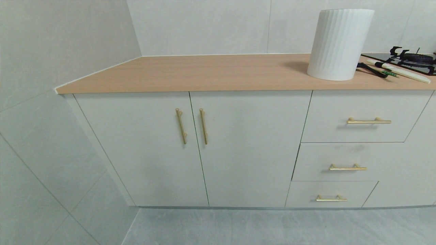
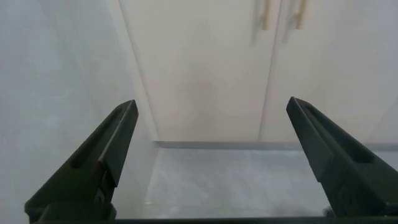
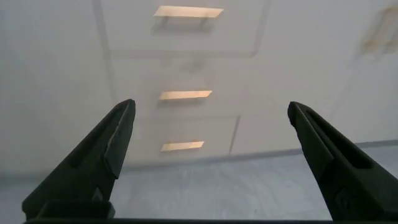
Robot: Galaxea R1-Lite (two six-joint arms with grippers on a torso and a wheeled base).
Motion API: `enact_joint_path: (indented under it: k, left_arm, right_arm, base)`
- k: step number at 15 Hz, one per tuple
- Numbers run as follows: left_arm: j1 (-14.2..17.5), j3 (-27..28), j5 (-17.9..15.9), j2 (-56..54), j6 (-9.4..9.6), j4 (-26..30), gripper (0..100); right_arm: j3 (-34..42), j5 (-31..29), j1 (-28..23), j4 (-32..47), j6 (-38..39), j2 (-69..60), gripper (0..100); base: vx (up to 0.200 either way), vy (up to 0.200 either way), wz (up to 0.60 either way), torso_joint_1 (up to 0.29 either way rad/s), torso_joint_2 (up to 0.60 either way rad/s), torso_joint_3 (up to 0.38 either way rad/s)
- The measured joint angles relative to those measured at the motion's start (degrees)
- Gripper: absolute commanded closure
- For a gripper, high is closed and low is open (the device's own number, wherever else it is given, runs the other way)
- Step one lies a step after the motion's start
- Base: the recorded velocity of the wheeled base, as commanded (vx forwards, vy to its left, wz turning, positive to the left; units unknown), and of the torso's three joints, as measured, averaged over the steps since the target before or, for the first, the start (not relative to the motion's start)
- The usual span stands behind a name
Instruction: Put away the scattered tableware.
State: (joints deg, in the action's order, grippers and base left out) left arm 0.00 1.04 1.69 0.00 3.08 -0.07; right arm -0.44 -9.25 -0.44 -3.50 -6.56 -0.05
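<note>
A tall white ribbed container (image 1: pixel 337 44) stands on the wooden counter (image 1: pixel 204 73) at the right. Beside it lie scattered utensils: a black-handled tool (image 1: pixel 372 70), a green-handled one (image 1: pixel 388 72) and a cream-handled one (image 1: pixel 398 71). My left gripper (image 2: pixel 211 118) hangs open low in front of the double cabinet doors (image 2: pixel 205 68), holding nothing. My right gripper (image 3: pixel 211 118) is open too, facing the drawer stack (image 3: pixel 183 93) with nothing between its fingers.
Below the counter are two doors with gold handles (image 1: pixel 192 126) and three drawers with gold pulls (image 1: pixel 347 166). A black stove burner (image 1: pixel 414 58) sits at the counter's far right. A tiled wall closes the left side; grey floor (image 1: pixel 272 226) lies in front.
</note>
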Motion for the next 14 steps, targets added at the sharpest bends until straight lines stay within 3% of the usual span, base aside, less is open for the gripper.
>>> enact_joint_path:
  k: [1,2,5,7,10,14]
  left_arm:
    - [0.0,-0.52,-2.01,0.0,0.35,0.12,0]
    - [0.0,-0.74,-2.23,0.0,1.56,0.1,0]
    - [0.0,-0.99,-2.29,-0.02,1.91,0.15,0]
    - [0.0,-1.04,-2.29,-0.02,0.66,0.15,0]
    - [0.0,-1.04,-2.16,-0.02,-3.13,0.1,0]
    - [0.0,-1.04,-2.07,-0.02,-3.22,0.1,0]
  right_arm:
    - [0.11,3.46,0.02,0.11,0.02,0.0,0]
    - [0.17,4.68,0.04,0.13,0.22,0.0,0]
    - [0.37,5.34,0.22,0.49,4.49,0.02,0]
    - [0.33,6.19,0.22,3.85,4.68,0.05,0]
    - [0.37,7.07,0.23,3.17,6.27,0.0,0]
    - [0.44,7.2,0.28,3.17,6.53,0.0,0]
  base:
    - [0.0,0.0,0.0,0.0,0.0,0.0]
    - [0.0,0.0,0.0,0.0,0.0,0.0]
    - [0.0,0.0,0.0,0.0,0.0,0.0]
    - [0.0,0.0,0.0,0.0,0.0,0.0]
    - [0.0,0.0,0.0,0.0,0.0,0.0]
    - [0.0,0.0,0.0,0.0,0.0,0.0]
